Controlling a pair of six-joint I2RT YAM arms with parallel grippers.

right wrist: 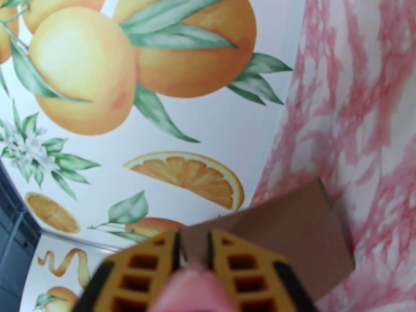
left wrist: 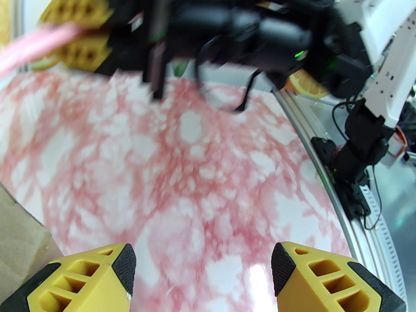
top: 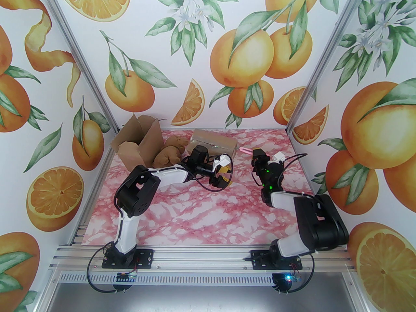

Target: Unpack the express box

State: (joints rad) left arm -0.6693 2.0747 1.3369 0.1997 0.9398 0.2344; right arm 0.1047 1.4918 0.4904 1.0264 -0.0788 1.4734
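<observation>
Pink-marbled surface (top: 201,213) between orange-print walls. The taped express box (top: 213,144) sits at the far middle, near an opened carton (top: 136,145). Right jaws pinch a pink cutter (top: 244,149) just beside the box; left jaws are spread and empty. The tape probably needs slitting next, with the box steadied.

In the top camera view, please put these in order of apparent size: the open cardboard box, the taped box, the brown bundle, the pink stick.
1. open cardboard box, clearly the largest.
2-3. taped box and brown bundle look about alike; I would not rank them.
4. pink stick, the smallest.
</observation>
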